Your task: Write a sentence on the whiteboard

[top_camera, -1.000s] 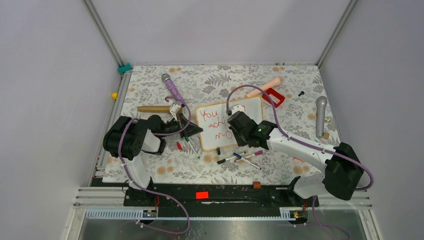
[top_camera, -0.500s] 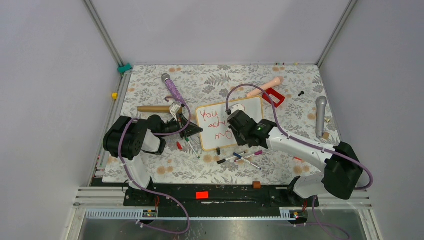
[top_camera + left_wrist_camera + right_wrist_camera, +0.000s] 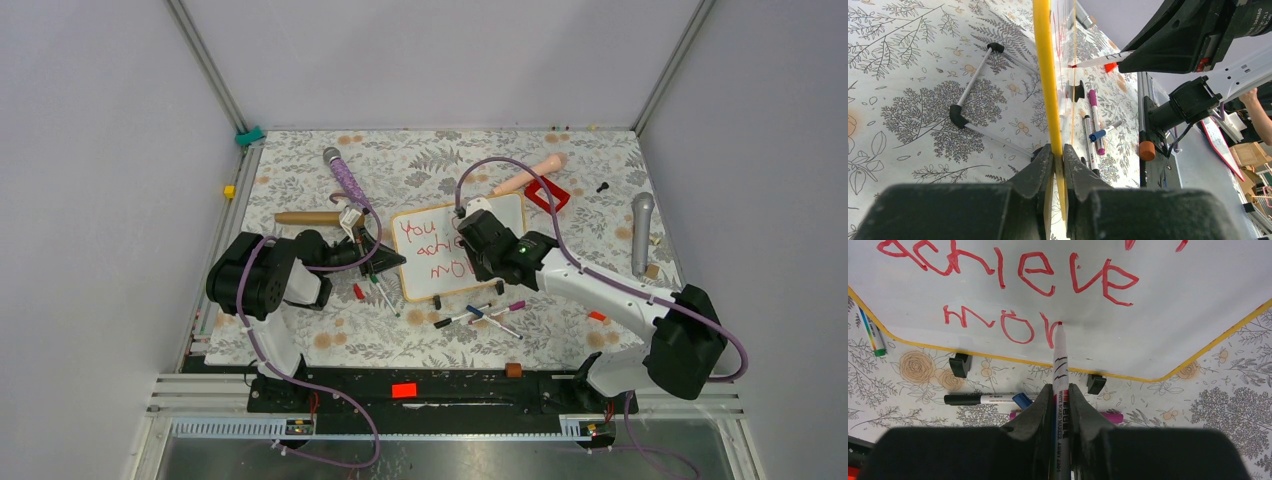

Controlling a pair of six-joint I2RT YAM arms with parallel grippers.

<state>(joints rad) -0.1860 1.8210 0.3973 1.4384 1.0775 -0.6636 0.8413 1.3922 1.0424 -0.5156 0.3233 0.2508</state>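
Whiteboard (image 3: 421, 287) is propped on a stand above the floral table cover (image 3: 420, 160), slightly skewed, middle of the workspace. Left gripper (image 3: 1058, 154) sits at the board's left edge, jaws closed tight on the yellow-looking frame, seen edge-on in the left wrist view. Right gripper (image 3: 1060, 392) hangs over the board's near-right part with its fingers clamped on a red whiteboard marker (image 3: 1060, 360), barrel pointing away from the wrist. The marker's red tip meets the board at the end of the lowest line. The sentence (image 3: 1013, 275) is in red on the board's face: the right wrist view gives "achieve" with "mor" beneath it. The top view shows "You" above these, and the right arm hides whatever follows it. Two black clip feet (image 3: 960, 364) sit on the board's near edge. Loose markers (image 3: 480, 312) lie just beyond that edge, apart from the board. The tip's contact looks real, though pressure cannot be judged.
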